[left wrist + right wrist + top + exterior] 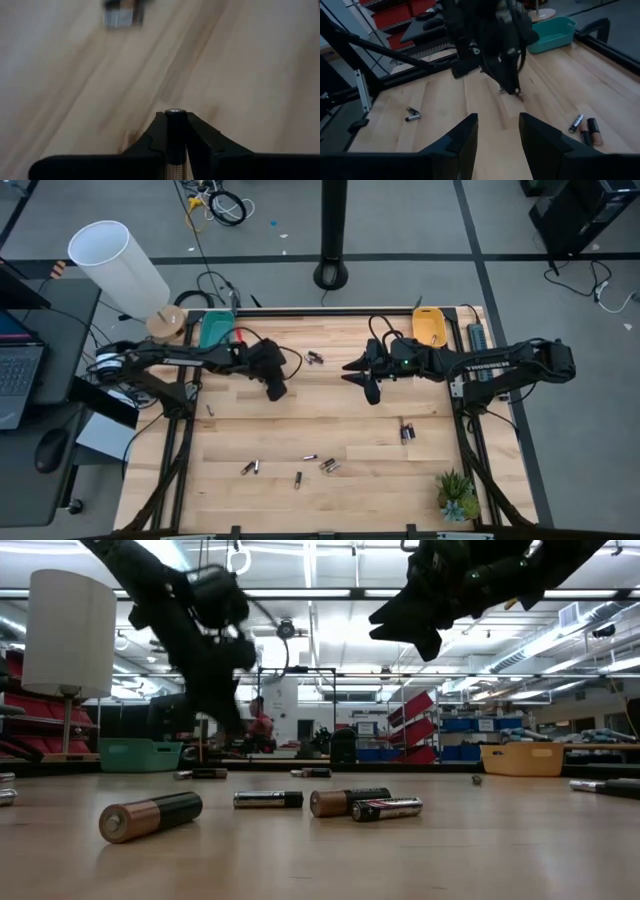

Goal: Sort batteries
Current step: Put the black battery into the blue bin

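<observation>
Several batteries lie scattered on the wooden table: three at the far middle, three at the right, and more near the front edge [328, 465]. In the low view these front ones lie on their sides [150, 816]. My left gripper [275, 387] hangs over the table's left middle, shut on one battery [175, 114]. My right gripper [497, 132] is held open above the table's right middle [370, 390], with nothing between its fingers. My left gripper pinches one battery between its two fingers [156, 136]. The battery lies along the fingers, and its silvery end cap [175, 112] pokes out at their tips. The fingers slant down from above. The right wrist view shows the battery's coppery end [519, 96] clear of the table.
A teal tray [215, 330] stands at the far left corner and an orange tray [430, 325] at the far right. A white lamp [115, 260] stands beyond the left corner, and a small plant [457, 495] is at the near right. A lone battery [210, 410] lies at the left.
</observation>
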Controlling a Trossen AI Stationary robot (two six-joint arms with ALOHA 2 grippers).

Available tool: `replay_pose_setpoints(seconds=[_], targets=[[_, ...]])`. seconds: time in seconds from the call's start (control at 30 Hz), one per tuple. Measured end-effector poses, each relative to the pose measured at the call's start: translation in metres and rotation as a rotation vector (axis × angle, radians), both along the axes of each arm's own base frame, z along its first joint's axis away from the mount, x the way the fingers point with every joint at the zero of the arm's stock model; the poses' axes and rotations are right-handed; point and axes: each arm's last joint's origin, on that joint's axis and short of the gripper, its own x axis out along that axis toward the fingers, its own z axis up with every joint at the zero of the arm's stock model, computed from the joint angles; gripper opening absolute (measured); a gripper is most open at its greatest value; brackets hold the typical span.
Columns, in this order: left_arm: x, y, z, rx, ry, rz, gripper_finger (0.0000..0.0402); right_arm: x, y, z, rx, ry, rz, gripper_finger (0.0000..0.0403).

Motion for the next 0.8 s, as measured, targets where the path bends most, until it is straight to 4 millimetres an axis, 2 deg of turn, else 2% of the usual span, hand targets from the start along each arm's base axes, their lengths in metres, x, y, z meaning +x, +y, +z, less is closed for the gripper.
replay_pose_setpoints(seconds=[0.17,0.37,0.53,0.67,0.8], targets=[[0.005,0.001,0.03,-0.02,-0.271,0.087,0.005,0.008,-0.004,-0.015,0.008,0.049,0.012,0.0153],[0.02,0.006,0.058,-0.009,-0.608,0.158,0.005,0.032,-0.007,-0.034,0.084,-0.044,0.064,0.0154],[0.024,0.007,0.07,0.002,-0.754,0.208,0.005,0.042,-0.018,-0.044,0.122,-0.116,0.023,0.0168],[0.029,0.004,0.071,-0.002,-0.802,0.195,0.005,0.047,-0.028,-0.047,0.113,-0.139,-0.002,0.0193],[0.036,0.001,0.067,-0.031,-0.833,0.189,0.005,0.058,-0.036,-0.039,0.073,-0.156,0.008,0.0209]])
